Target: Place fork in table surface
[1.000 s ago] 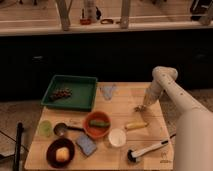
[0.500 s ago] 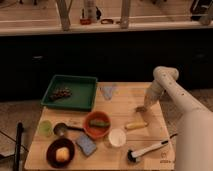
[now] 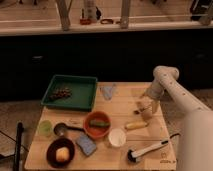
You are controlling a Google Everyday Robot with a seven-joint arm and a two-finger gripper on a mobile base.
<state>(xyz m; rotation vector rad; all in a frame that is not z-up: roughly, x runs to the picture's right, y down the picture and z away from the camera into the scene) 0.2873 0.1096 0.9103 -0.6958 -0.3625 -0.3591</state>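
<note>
My gripper (image 3: 148,104) is at the end of the white arm, low over the right side of the light wooden table surface (image 3: 125,102). A thin fork (image 3: 141,111) with a dark handle shows just under the gripper's tip, on the tabletop. The gripper is open and does not hold it; it rests on the wood.
A dark green tray (image 3: 80,82) with grapes stands at the back left, with a pale blue cloth (image 3: 108,91) beside it. Nearer the front are an orange bowl (image 3: 97,124), a white cup (image 3: 117,137), a yellowish item (image 3: 136,125), a white-handled brush (image 3: 147,149), a spoon (image 3: 62,129) and a blue sponge (image 3: 86,144).
The gripper has risen slightly over the tabletop at the right side. Nothing else on the table has moved.
</note>
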